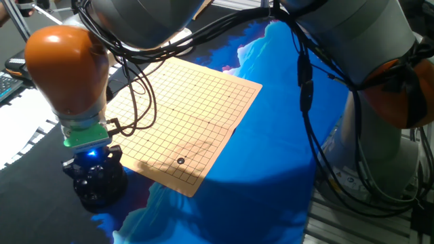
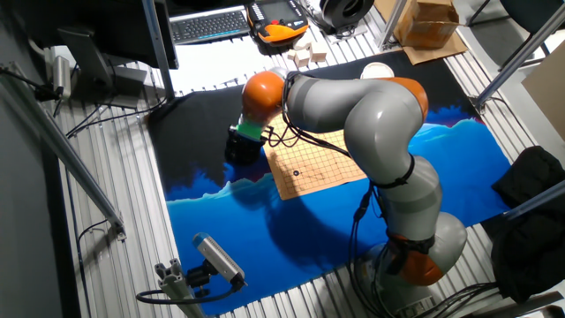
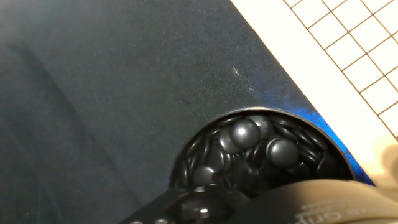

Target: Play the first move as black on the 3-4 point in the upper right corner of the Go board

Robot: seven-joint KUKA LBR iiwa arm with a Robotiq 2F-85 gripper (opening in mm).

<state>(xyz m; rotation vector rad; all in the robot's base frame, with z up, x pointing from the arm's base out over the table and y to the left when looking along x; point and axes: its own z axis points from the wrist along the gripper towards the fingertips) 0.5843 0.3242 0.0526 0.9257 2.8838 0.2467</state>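
Blue and black cloth covers the counter (image 1: 271, 135) under a Go board (image 1: 186, 115).
One black stone (image 1: 180, 160) sits on the board near its corner; the pincer (image 1: 93, 177) hangs over a bowl of black stones (image 3: 255, 155) beside it, grip unclear.

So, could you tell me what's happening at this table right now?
The KUKA arm's gripper is lowered over a round dark bowl of black Go stones, which stands on the black cloth beside the tan wooden Go board. One black stone already sits on the board near a corner. The fingers are hidden, so whether it holds a stone cannot be told.
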